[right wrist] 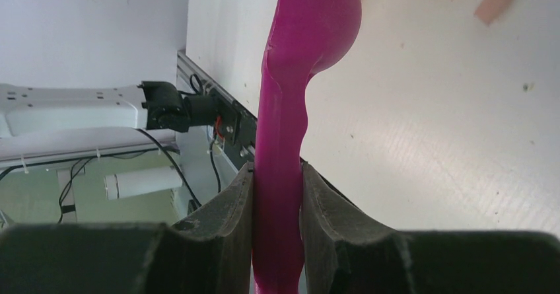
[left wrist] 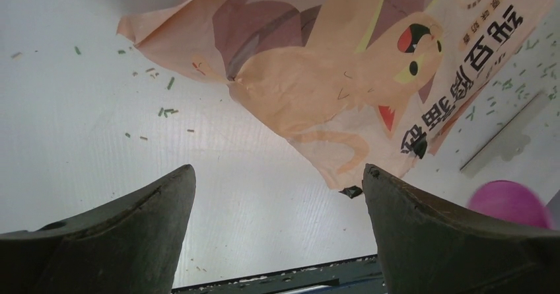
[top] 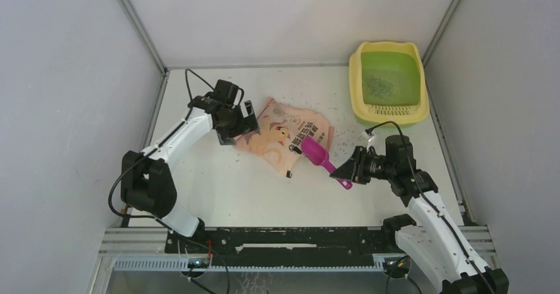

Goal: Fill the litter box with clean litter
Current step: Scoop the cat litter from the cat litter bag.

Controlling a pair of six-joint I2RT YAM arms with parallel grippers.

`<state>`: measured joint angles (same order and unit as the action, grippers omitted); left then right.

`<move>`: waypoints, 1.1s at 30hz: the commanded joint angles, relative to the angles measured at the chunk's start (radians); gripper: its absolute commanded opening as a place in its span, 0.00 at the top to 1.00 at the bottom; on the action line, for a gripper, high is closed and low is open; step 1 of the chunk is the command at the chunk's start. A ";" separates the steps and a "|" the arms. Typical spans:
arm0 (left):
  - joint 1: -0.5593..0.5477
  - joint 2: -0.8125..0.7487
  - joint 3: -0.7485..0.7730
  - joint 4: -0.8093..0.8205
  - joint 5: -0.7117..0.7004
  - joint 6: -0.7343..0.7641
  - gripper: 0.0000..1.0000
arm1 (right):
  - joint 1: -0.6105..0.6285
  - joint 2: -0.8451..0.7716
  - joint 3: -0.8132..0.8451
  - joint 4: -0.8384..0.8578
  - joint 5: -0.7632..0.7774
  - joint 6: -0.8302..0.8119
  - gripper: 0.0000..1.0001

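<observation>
The litter box [top: 357, 102], pale yellow with a green basin, stands at the far right; a patch of dark litter [top: 381, 84] lies in the basin. My right gripper [top: 343, 170] is shut on the handle of a magenta scoop [top: 317, 152], whose bowl lies by the right edge of a peach-pink printed bag [top: 285, 135]. In the right wrist view the scoop handle [right wrist: 280, 168] runs up between the fingers. My left gripper [top: 236, 130] hovers open at the bag's left edge; the left wrist view shows the bag [left wrist: 317, 69] ahead of the spread fingers, nothing between them.
Loose litter granules [top: 338, 139] are scattered over the white table around the bag and towards the box. In the left wrist view granules [left wrist: 166, 111] dot the table left of the bag. Grey walls close in on both sides.
</observation>
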<state>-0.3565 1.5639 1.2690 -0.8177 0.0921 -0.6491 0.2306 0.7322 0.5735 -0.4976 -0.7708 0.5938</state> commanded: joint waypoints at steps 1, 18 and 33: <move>0.005 0.003 0.107 -0.023 -0.054 -0.068 0.00 | -0.005 -0.036 -0.092 0.094 -0.070 0.003 1.00; -0.030 0.075 0.179 -0.035 -0.141 -0.136 0.00 | -0.041 -0.073 -0.247 0.143 -0.151 -0.001 1.00; 0.029 0.159 0.256 0.017 -0.037 -0.081 0.00 | 0.086 0.056 -0.246 0.299 0.005 0.136 1.00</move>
<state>-0.3489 1.7245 1.4826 -0.8391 0.0113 -0.7612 0.2726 0.7769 0.3187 -0.3222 -0.8112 0.6582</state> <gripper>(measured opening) 0.996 0.344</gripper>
